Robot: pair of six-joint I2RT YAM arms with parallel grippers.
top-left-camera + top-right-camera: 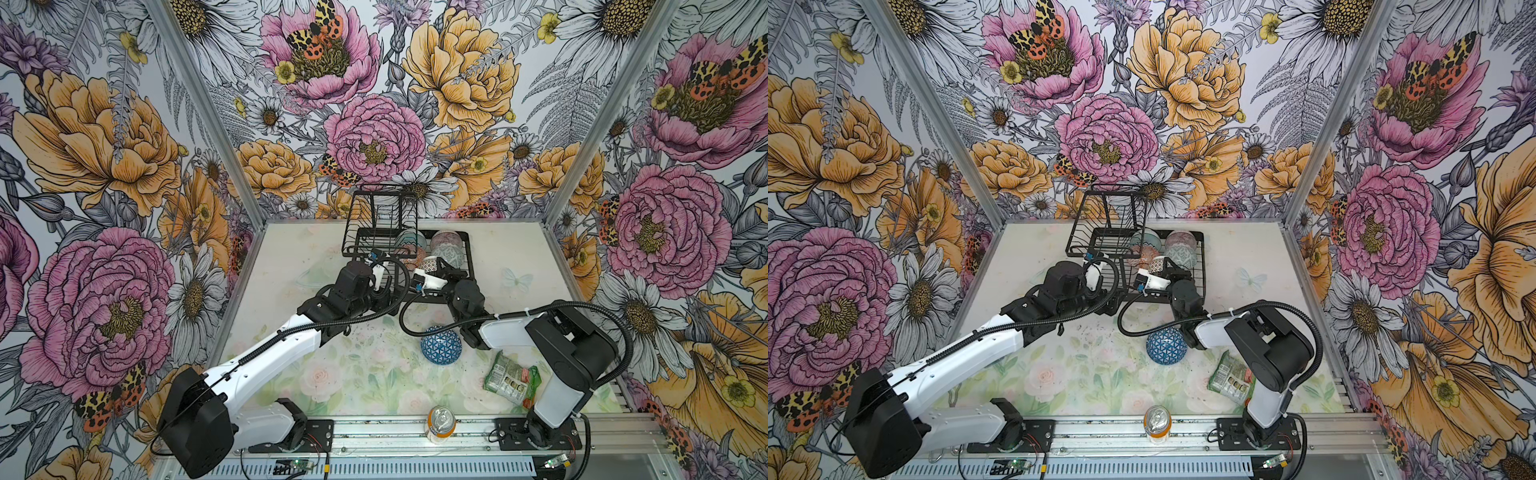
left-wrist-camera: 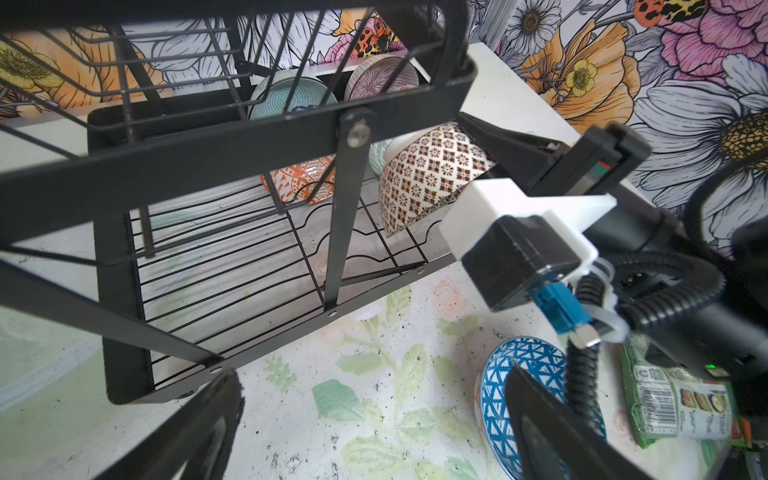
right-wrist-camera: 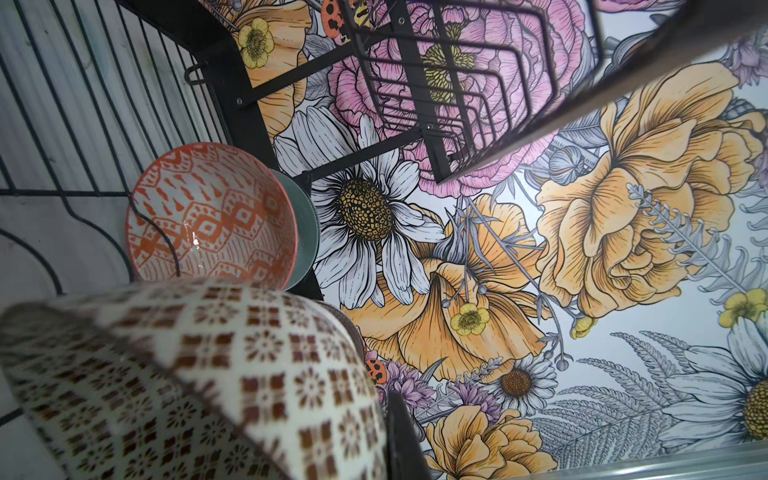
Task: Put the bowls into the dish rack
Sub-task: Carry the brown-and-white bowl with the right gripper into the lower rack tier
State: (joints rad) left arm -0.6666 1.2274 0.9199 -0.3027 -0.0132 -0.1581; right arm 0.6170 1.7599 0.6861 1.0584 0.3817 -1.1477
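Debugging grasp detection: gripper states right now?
Left gripper: open, holding nothing.
Right gripper: closed on the lattice bowl.

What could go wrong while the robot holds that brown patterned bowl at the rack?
The right gripper pinches only the rim of the lattice bowl, so it might slip and drop onto the dish rack. The lattice bowl hangs close to the orange bowl, and lowering it carelessly could clink them together. The blue bowl lies upside down on the table right beside the right arm, which might nudge it when pulling back.
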